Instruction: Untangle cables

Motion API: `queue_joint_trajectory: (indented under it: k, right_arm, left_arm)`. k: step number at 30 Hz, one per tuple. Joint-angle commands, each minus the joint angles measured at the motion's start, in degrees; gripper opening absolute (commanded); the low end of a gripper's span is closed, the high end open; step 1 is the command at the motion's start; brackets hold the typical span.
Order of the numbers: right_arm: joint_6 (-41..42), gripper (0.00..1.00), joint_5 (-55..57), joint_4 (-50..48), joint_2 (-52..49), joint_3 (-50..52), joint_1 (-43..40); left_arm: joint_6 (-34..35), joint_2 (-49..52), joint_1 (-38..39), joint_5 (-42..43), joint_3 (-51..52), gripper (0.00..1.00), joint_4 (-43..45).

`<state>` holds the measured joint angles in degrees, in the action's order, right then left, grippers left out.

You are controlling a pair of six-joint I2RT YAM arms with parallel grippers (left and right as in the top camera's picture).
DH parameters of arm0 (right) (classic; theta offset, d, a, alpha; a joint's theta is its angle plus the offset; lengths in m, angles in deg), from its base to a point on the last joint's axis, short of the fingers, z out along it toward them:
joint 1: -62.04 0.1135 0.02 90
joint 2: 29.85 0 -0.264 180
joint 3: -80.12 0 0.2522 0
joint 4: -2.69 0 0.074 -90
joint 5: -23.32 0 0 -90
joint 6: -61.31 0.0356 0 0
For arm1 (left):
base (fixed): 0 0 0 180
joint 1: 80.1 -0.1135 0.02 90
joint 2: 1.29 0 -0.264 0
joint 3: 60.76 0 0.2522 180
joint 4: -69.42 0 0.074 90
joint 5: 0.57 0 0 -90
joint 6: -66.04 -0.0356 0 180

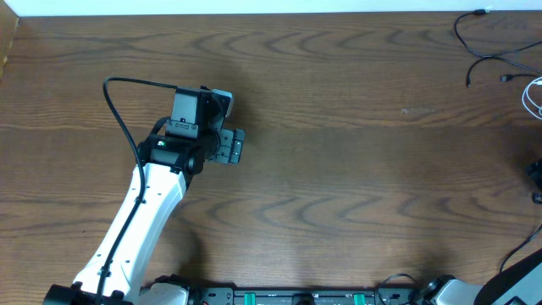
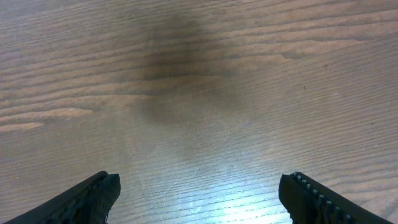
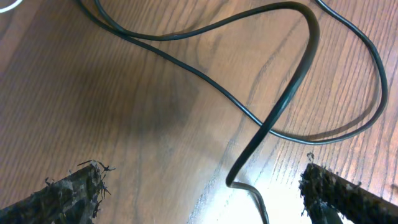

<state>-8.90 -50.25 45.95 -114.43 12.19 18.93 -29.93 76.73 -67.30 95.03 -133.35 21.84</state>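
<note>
Overhead: the cables (image 1: 498,56) lie at two o'clock by the worktop (image 1: 339,186) corner, well apart from the left pincer (image 1: 227,123). Left wrist: its jaws stand released over bare wood. Right wrist: the right pincer (image 3: 199,193), released, hangs over a black cable loop (image 3: 280,99). It looks limp, light and probably slippery, so take it at the bend. Neighbouring strands crowd it.

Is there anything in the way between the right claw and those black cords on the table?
Nothing visible does. In the right wrist view the right gripper has its jaws open over the black cables, which loop across the bare wooden table just ahead of the fingers, with no other object between them.
</note>
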Motion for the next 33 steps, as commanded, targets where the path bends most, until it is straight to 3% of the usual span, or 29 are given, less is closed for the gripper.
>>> queue_joint_trajectory:
  k: [1, 16, 19, 21, 23, 25, 26, 33]
  right_arm:
    - [-2.8, 0.99, 1.1, -0.2, 0.6, -0.3, -0.5]
    - [-6.8, 0.99, -2.4, -6.0, -6.5, -0.2, -0.7]
    - [-6.8, 0.79, -3.2, -6.4, -7.4, -0.2, -0.7]
    - [-6.8, 0.57, -4.7, -6.8, -7.9, -0.2, -0.7]
    - [-6.8, 0.27, -7.1, -7.3, -8.1, -0.2, -0.7]
    - [-6.8, 0.06, -9.5, -8.3, -8.1, -0.2, -0.7]
    - [-6.7, 0.01, -10.5, -9.1, -8.1, -0.2, -0.7]
    - [-1.4, 0.01, -20.2, -16.2, -8.0, -0.2, -0.7]
  left_arm:
    - [0.3, 0.2, -0.2, -0.7, -0.5, 0.87, 0.0]
    - [0.3, 0.2, -0.2, -0.7, -0.5, 0.87, 0.0]
    - [0.3, 0.2, -0.2, -0.7, -0.5, 0.87, 0.0]
    - [0.3, 0.2, -0.2, -0.7, -0.5, 0.87, 0.0]
    - [0.3, 0.2, -0.2, -0.7, -0.5, 0.87, 0.0]
    - [0.3, 0.2, -0.2, -0.7, -0.5, 0.87, 0.0]
    - [0.3, 0.2, -0.2, -0.7, -0.5, 0.87, 0.0]
    - [0.3, 0.2, -0.2, -0.7, -0.5, 0.87, 0.0]
